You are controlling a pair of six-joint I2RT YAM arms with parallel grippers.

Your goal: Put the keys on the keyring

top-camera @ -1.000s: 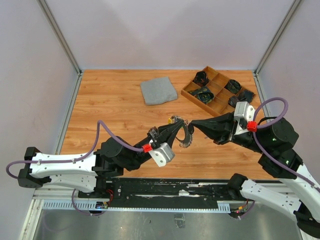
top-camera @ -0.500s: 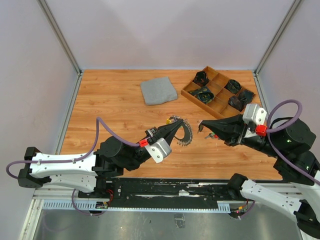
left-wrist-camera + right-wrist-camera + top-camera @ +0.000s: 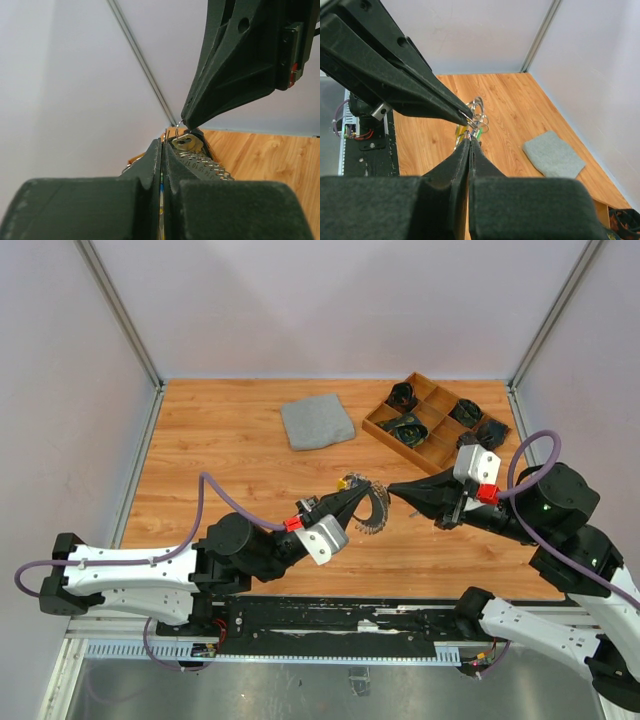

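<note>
Keyring [image 3: 376, 512] at the meeting tips of both closed jaws

The silvery, chain-like keyring [image 3: 374, 510] is held aloft, curved, bright-headed keys [image 3: 344, 481] bunched at one end.

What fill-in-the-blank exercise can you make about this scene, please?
1. The folded cloth is ___ in colour.
2. In the top view, the wooden tray lies to the ___ of the cloth.
3. The left tool is shut on the ___.
4. The right tool, also shut, points toward the ___ tool.
Missing words: grey; right; keyring; left.
</note>
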